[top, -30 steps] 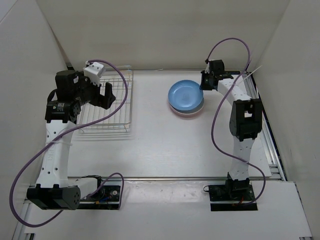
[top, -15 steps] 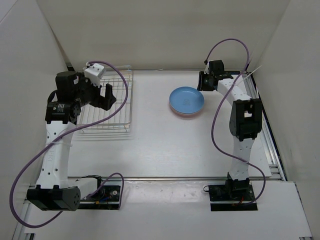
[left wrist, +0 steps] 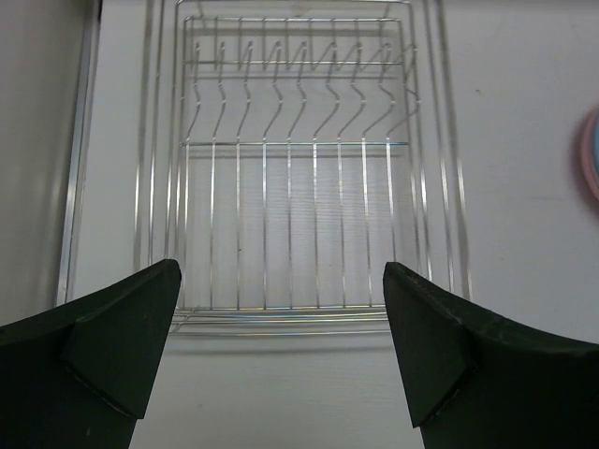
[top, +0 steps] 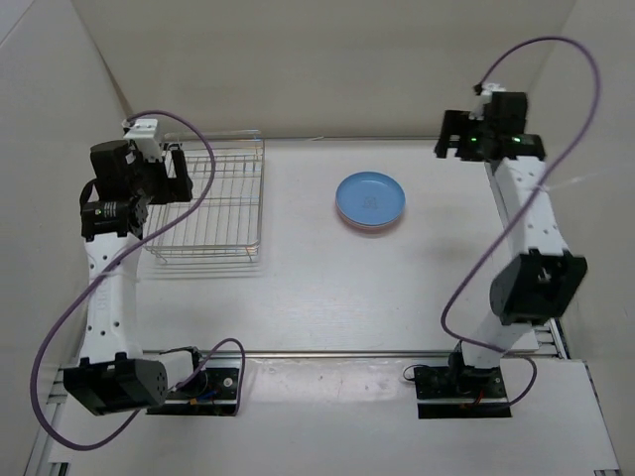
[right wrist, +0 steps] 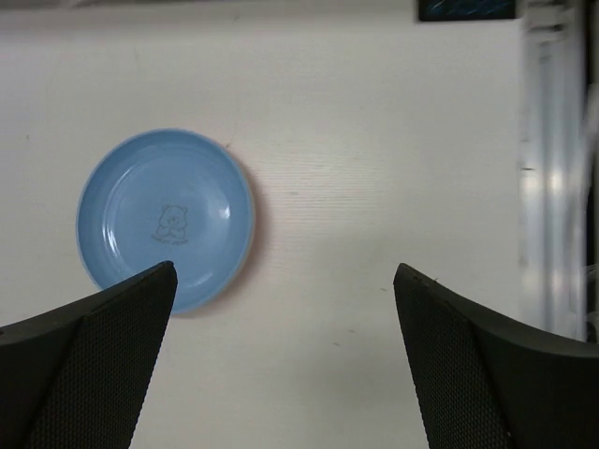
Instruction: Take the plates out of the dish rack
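The light blue plate [top: 370, 197] lies flat on the table right of centre, on top of a stack; a pink rim [top: 359, 224] peeks out below it. In the right wrist view the blue plate [right wrist: 167, 220] shows a small bear mark. The silver wire dish rack [top: 210, 203] stands at the left with nothing in it; the left wrist view looks along the rack [left wrist: 290, 168]. My left gripper [top: 184, 174] hovers open at the rack's left end [left wrist: 281, 365]. My right gripper [top: 444, 137] is raised at the back right, open and holding nothing [right wrist: 285, 355], apart from the plates.
White walls close in the table at the left, back and right. A metal rail [top: 541, 317] runs along the table's right edge. Purple cables loop off both arms. The plate stack's pink edge [left wrist: 593, 154] shows at the far right of the left wrist view.
My right gripper opened, let go of the blue plate on the stack and pulled up and back to the right. My left arm drew back leftwards off the rack.
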Controlling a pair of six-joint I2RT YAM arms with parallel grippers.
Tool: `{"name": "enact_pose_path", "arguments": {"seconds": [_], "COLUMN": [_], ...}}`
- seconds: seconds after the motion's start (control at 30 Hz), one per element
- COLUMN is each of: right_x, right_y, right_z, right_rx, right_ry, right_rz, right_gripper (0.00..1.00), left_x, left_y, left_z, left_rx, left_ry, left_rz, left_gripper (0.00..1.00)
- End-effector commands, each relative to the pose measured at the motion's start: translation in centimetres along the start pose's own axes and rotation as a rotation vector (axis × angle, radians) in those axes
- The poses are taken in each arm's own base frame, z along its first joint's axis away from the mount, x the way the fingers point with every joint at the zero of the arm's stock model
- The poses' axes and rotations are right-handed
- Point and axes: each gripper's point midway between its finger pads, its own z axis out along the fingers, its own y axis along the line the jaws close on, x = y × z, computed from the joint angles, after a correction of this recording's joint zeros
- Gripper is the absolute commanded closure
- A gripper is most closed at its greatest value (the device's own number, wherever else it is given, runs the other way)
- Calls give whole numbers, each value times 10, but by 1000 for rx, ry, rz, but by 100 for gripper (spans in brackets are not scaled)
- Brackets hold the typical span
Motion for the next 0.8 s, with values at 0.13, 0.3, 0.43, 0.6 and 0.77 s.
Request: {"name": "enact_pose_path", "arguments": {"seconds": [0.13,0.3,0.43,0.6,0.77], "right_x": [39,95,102,108,104], "right_y": [-70,-91,-88,-86,-87], "right_z": [-147,-185,-200,-203,-200], "right_rx": [275,392,403,397,401], "right_ry": [-80,-64,-82,-70,-72], "right_rz": [-35,-64,-35,6,47], "right_gripper": [0,0,0,0,0], "left_x": [12,19,18,6,9], "left_y": [54,64,65,61,59], "left_z": [30,37,36,24,20], "left_rx": [-77,-51,-50,-44,-44], "left_ry": [64,91,90,61,60], "left_rz": [-153,-206,-188,-178,-167], "left_gripper": [0,0,0,0,0]}}
